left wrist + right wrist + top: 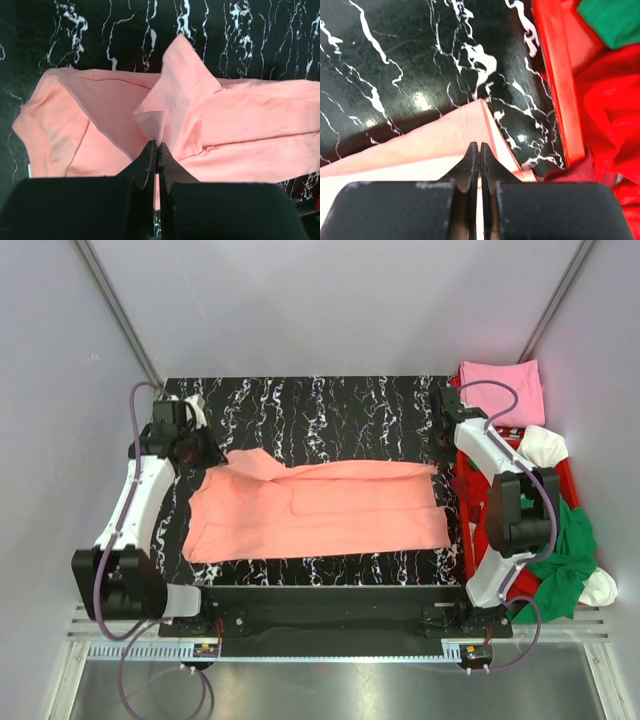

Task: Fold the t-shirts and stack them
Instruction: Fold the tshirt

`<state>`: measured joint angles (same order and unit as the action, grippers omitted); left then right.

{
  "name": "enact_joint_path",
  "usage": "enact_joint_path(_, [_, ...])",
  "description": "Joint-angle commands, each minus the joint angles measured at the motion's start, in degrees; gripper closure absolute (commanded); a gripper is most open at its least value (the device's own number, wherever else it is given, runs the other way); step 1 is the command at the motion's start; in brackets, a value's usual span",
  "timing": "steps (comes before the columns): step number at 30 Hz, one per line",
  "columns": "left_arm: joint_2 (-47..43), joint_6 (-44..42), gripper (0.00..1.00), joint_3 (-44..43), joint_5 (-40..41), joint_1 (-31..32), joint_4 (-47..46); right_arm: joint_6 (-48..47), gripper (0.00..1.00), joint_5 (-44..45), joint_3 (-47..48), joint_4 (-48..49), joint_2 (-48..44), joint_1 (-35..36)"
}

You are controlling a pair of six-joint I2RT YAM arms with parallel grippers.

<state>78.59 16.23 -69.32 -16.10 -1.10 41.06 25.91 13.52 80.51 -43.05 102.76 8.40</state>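
Note:
The salmon-orange t-shirt (320,510) lies spread across the black marbled table (330,405), with part of it folded over along its far edge. My left gripper (196,452) is at the shirt's far left corner. In the left wrist view it (157,145) is shut on a raised fold of the shirt (190,100). My right gripper (445,453) is at the far right corner. In the right wrist view it (479,146) is shut on the shirt's hem corner (445,135). A folded pink t-shirt (505,390) lies at the far right.
A red plastic crate (568,475) stands along the right edge and holds green (565,560), white (545,445) and red shirts. The right wrist view shows its wall (560,75), red cloth (610,100) and green cloth (615,20) close to my right gripper. Grey walls surround the table.

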Motion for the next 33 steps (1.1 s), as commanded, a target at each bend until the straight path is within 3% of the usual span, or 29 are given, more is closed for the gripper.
enact_joint_path(1, [-5.3,-0.8,1.0,3.4,3.2,0.1,-1.0,1.5,1.0,2.0,-2.4,2.2,-4.6,-0.4])
enact_joint_path(9, [-10.8,0.5,1.0,10.8,9.0,0.0,1.1,3.7,1.0,3.7,-8.4,3.0,-7.2,-0.8])
enact_joint_path(28, [-17.4,2.3,1.0,14.6,14.2,0.2,8.6,6.9,0.98,4.8,-17.2,5.1,-8.0,-1.3])
enact_joint_path(30, [-18.2,2.3,0.97,13.7,13.7,0.2,10.5,7.4,0.84,4.9,-18.4,5.2,-8.4,-1.5])
enact_joint_path(32, [-18.6,2.6,0.77,13.2,13.7,0.2,13.1,7.7,0.59,5.2,-19.5,5.1,-9.2,-1.6])
enact_joint_path(33, [-19.1,2.7,0.68,12.8,14.1,0.2,14.0,7.9,0.25,5.3,-19.9,5.2,-9.8,-1.7])
